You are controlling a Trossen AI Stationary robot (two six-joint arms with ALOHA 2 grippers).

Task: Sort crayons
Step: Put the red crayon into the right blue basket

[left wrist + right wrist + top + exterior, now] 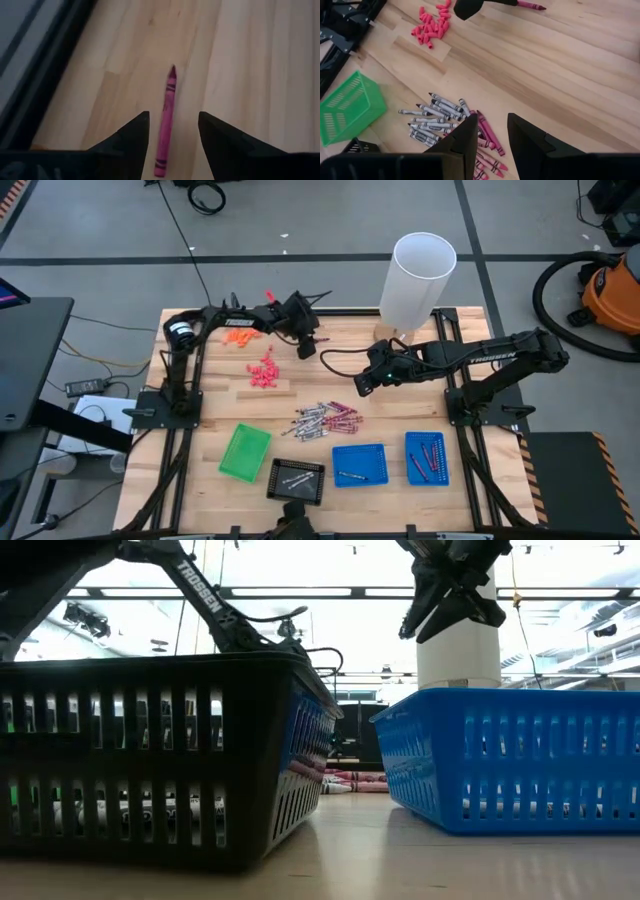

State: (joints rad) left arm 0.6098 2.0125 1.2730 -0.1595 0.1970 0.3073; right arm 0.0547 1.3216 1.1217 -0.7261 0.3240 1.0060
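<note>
A single magenta crayon (166, 117) lies flat on the wooden table (400, 415) near its far edge. My left gripper (173, 116) hovers over it, open, one finger on each side and clear of it; the right wrist view shows the same gripper (467, 7) and crayon (530, 6). A pile of grey-white and maroon crayons (325, 420) lies mid-table. My right gripper (490, 131) hangs above the pile's right, open, nothing between its fingers.
Along the near edge stand a green tray (245, 450), a black tray (297, 480) and two blue trays (360, 465) (427, 458), some holding crayons. Pink bits (265, 370) and orange bits (238, 335) lie far left. A white cylinder (420, 280) stands at the far edge.
</note>
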